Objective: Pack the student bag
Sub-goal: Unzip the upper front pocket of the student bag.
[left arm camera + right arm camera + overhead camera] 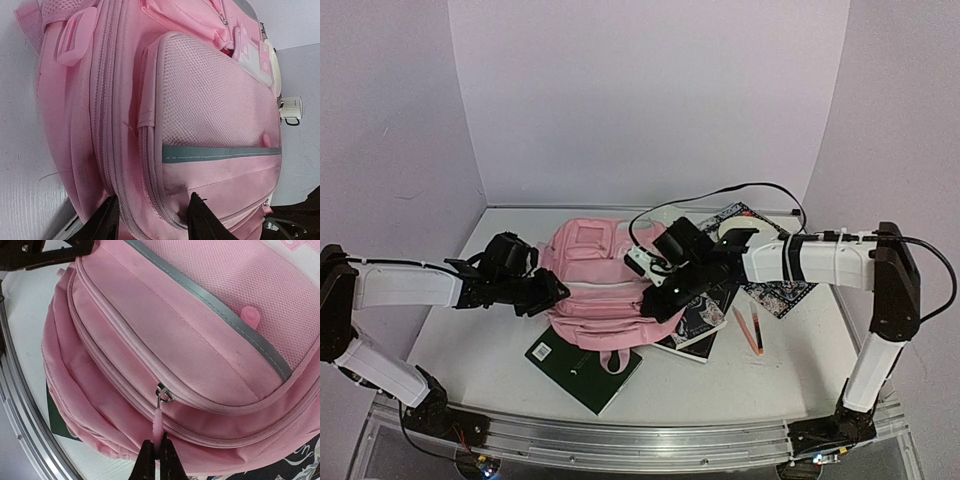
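Note:
The student bag (595, 290) lies flat in the middle of the table, a soft pink backpack with a mesh front pocket (210, 95). My left gripper (552, 290) is at its left side. In the left wrist view the gripper (154, 200) has its fingers set apart around a fold of the bag's fabric and zip seam, pressing into it. My right gripper (665, 300) is at the bag's right front. In the right wrist view this gripper (157, 444) is shut on the pink zip pull (158, 422), which hangs from the metal slider (163, 392) of the bag (175, 330).
A green notebook (582, 365) lies under the bag's near edge. A dark patterned book (700, 320) lies partly under its right side, and another (775, 290) lies under the right arm. Two orange pens (750, 330) lie to the right. The metal rail (620, 440) runs along the table's front.

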